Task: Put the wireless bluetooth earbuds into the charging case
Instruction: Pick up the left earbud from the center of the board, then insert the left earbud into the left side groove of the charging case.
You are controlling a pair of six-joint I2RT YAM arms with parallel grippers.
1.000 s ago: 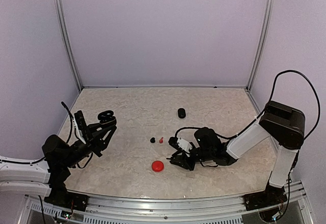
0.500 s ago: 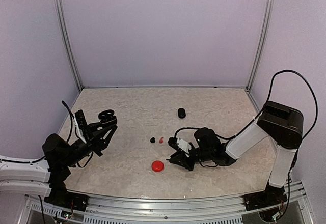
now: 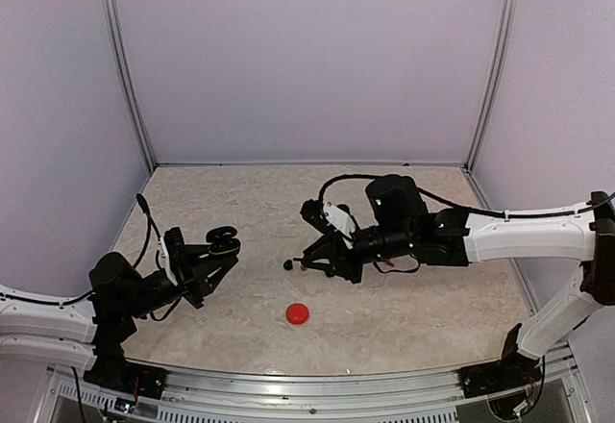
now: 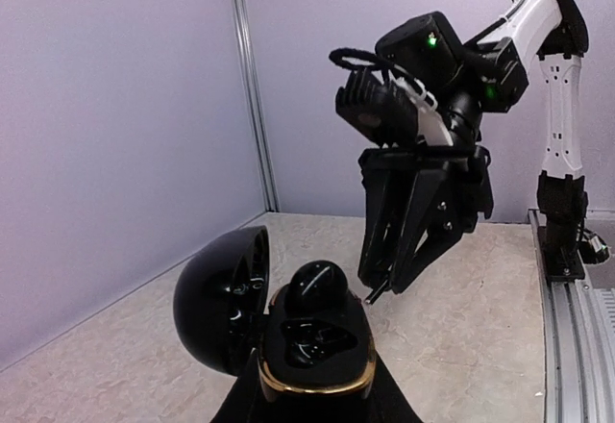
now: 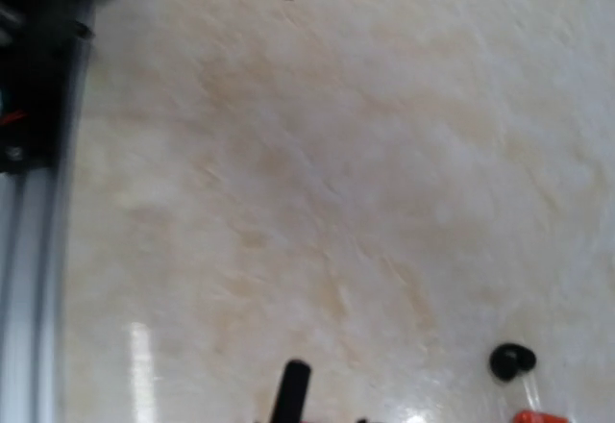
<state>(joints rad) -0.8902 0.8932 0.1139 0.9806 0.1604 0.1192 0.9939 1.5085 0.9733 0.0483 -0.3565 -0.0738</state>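
My left gripper (image 3: pixel 216 255) is shut on an open black charging case (image 3: pixel 223 240) with a gold rim (image 4: pixel 317 380), and holds it above the table. One black earbud (image 4: pixel 317 288) sits in it beside an empty socket (image 4: pixel 312 341). The lid (image 4: pixel 219 298) hangs open to the left. My right gripper (image 3: pixel 307 265) is shut on a thin black earbud stem (image 4: pixel 375 295), which also shows in the right wrist view (image 5: pixel 291 389). It hovers just past the case. A loose black earbud (image 3: pixel 287 264) (image 5: pixel 512 360) and a red one (image 5: pixel 533 416) lie on the table under it.
A closed red case (image 3: pixel 298 313) lies on the table nearer the front. The right arm (image 3: pixel 452 236) stretches across the middle of the table. The metal front rail (image 3: pixel 317 385) and the side walls bound the area.
My right gripper has risen from the table beside the red case and swung back-left to above the loose earbuds. My left gripper has carried the open case right, toward it.
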